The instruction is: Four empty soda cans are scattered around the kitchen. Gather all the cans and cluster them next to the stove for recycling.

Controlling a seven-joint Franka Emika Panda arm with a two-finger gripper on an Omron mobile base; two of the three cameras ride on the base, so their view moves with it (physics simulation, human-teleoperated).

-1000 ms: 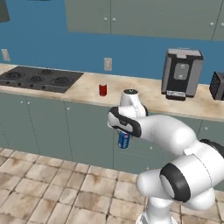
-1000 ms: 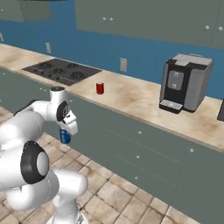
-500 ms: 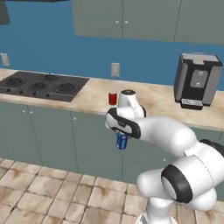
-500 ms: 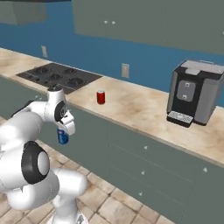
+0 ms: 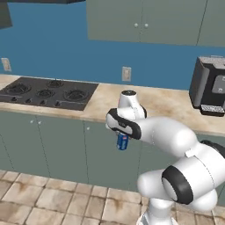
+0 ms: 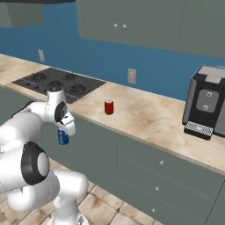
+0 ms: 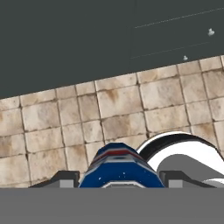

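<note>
My gripper [image 5: 121,137] is shut on a blue soda can [image 5: 122,143] and holds it in front of the grey cabinet doors, below the counter edge. From the right base view the gripper [image 6: 63,133] and its can [image 6: 63,138] hang to the left, in front of the stove [image 6: 61,82]. Looking along the hand, the blue can [image 7: 120,168] with its red and white marks sits between the two fingertips [image 7: 64,178], above the tiled floor. A red soda can [image 6: 108,107] stands upright on the counter, just right of the black stove [image 5: 48,92].
A dark coffee machine [image 6: 205,102] stands at the right end of the beige counter [image 6: 149,116]; it is also at the right edge of the left base view [image 5: 210,85]. Grey cabinets [image 5: 57,147] run below the counter and above it. A wall outlet [image 5: 126,73] sits above the counter.
Both base views have shifted: the stove and the red can now appear closer and further right, so the base has driven. The arm keeps the blue can in the same hold.
</note>
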